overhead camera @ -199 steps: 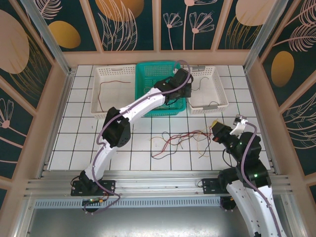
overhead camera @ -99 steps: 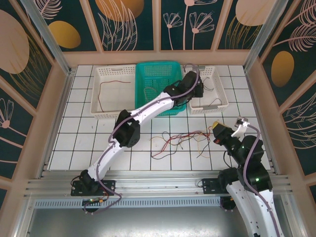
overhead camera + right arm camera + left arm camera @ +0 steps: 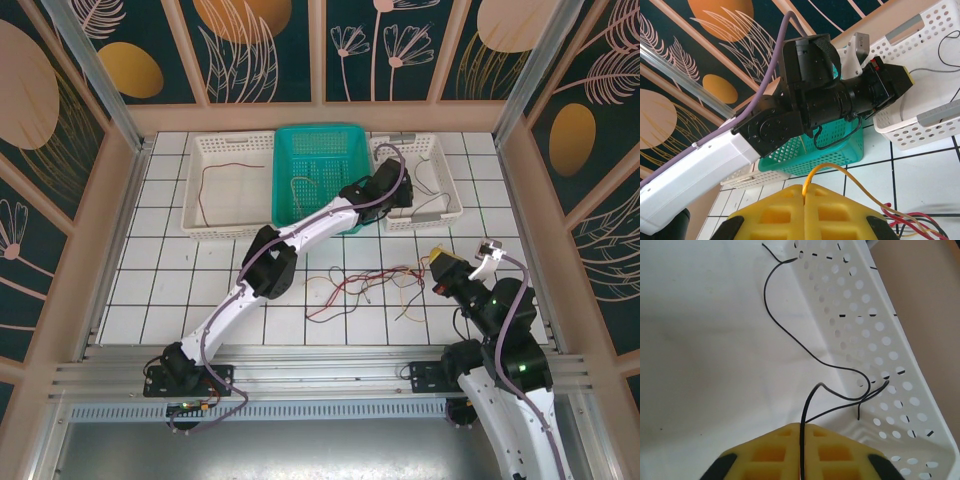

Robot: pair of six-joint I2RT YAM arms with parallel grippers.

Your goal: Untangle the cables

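Note:
My left gripper (image 3: 802, 425) hangs over the right white basket (image 3: 880, 340), its yellow pads shut on a thin black cable (image 3: 790, 335) that loops across the basket floor. From above, that gripper (image 3: 398, 192) is at the basket's left side. My right gripper (image 3: 804, 187) is shut on a yellow-tan cable (image 3: 850, 172) that arcs away to the right. In the top view it (image 3: 437, 265) is at the right end of the tangle of red, yellow-tan and black cables (image 3: 360, 283) on the tiles.
A teal basket (image 3: 300, 140) in the middle holds a yellow-tan wire. The left white basket (image 3: 195, 185) holds a red wire (image 3: 215, 170). My left arm (image 3: 815, 100) reaches across above the teal basket. Wooden walls enclose the tiled table.
My left gripper has swung right, from above the teal basket to over the right white basket. The right gripper and the tangle have hardly moved.

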